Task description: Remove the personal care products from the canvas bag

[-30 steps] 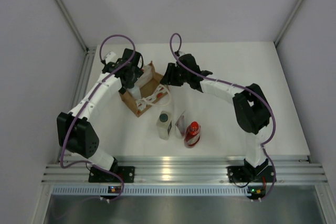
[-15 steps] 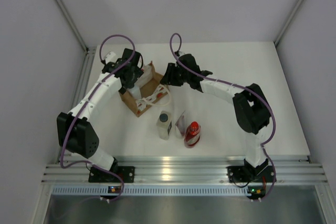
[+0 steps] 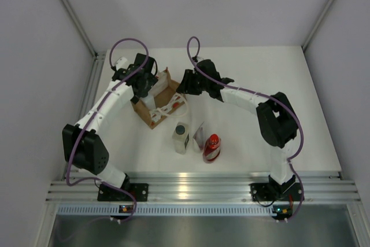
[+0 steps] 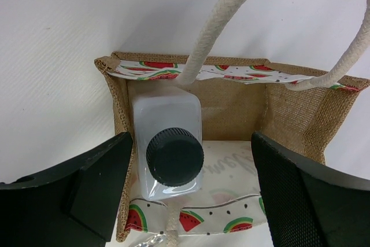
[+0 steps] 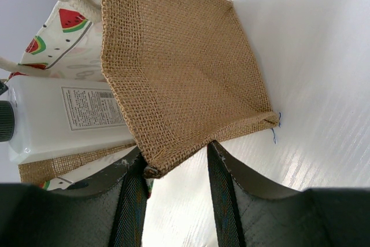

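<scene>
The canvas bag point(image 3: 168, 92) lies open at the back left of the table. In the left wrist view a white bottle with a dark round cap point(image 4: 174, 156) sits inside the bag point(image 4: 231, 108), against its left wall. My left gripper point(image 3: 145, 88) is open just over the bag's mouth, fingers either side of the bottle without touching it. My right gripper point(image 3: 184, 85) is part open around the bag's burlap edge point(image 5: 173, 73), and the bottle point(image 5: 63, 120) shows beside it. Another white bottle point(image 3: 181, 137), the white tube point(image 3: 199, 136) and the red bottle point(image 3: 211, 147) lie on the table in front.
The bag's white rope handles point(image 4: 219, 21) loop over its mouth above the bottle. The white table point(image 3: 260, 85) is walled at the left, back and right, and an aluminium rail point(image 3: 202, 186) runs along the near edge.
</scene>
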Controlling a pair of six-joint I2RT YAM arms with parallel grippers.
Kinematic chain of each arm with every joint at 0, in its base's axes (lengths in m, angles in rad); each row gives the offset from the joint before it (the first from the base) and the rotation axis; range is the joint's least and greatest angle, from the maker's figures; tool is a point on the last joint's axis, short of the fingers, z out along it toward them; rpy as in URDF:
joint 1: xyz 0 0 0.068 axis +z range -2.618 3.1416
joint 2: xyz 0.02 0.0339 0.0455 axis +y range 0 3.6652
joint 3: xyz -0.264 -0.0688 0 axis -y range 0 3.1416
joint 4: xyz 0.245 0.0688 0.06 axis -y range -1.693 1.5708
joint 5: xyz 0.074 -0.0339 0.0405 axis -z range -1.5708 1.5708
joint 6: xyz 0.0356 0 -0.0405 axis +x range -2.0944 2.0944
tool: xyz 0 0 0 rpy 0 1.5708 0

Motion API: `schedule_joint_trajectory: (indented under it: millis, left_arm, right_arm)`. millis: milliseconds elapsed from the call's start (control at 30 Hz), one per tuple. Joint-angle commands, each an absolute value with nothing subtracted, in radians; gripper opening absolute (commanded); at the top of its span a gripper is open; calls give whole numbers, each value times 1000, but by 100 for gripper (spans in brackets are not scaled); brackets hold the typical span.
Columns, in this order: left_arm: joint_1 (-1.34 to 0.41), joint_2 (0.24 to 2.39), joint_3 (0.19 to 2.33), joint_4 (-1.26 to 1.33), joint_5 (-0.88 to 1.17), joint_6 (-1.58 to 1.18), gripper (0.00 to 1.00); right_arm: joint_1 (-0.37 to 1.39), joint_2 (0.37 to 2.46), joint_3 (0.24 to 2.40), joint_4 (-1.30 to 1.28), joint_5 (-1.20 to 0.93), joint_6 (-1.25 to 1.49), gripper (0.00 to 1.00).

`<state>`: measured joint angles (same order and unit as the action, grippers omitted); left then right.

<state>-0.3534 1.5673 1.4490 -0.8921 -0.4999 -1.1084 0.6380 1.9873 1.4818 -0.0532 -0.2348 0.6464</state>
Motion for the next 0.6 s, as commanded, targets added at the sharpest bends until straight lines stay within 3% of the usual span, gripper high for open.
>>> schedule_joint_trajectory:
  millis: [0,567]
  left_arm:
    - [-353,1514,1462,-890,-489,-1109,88]
    - [-351,1517,1436,-890,-503,-1117,88]
  right_arm:
    - [623,1986,1517,-64,-239,630,41]
    - [623,1991,1522,-64,-244,627,41]
